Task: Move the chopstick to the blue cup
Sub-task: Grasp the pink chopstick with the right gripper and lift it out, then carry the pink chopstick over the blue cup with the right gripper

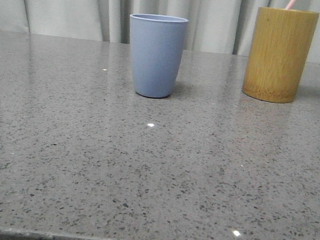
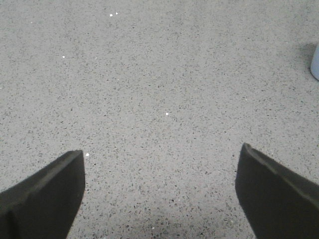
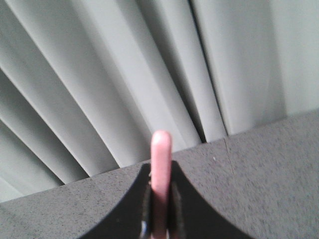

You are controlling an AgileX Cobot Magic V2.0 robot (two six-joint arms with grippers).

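Matte blue cup (image 1: 155, 54), grained bamboo holder (image 1: 279, 55), glossy speckled stone table (image 1: 143, 175), smooth pink chopstick (image 3: 160, 169).

Even, soft light; small white glints dot the speckled worktop (image 1: 144, 169), which carries faint shadows beside the cups. The chopstick (image 3: 160, 169) close-up is blurred.

Two things stand on the table (image 1: 59, 161), both toward the back: the blue cup (image 1: 155, 55) and, well apart to its right, a bamboo holder (image 1: 279, 55) with the chopstick (image 1: 291, 3) poking from its top. A wide gap lies between them. In front of the blue cup and to its left, the stone surface lies bare.
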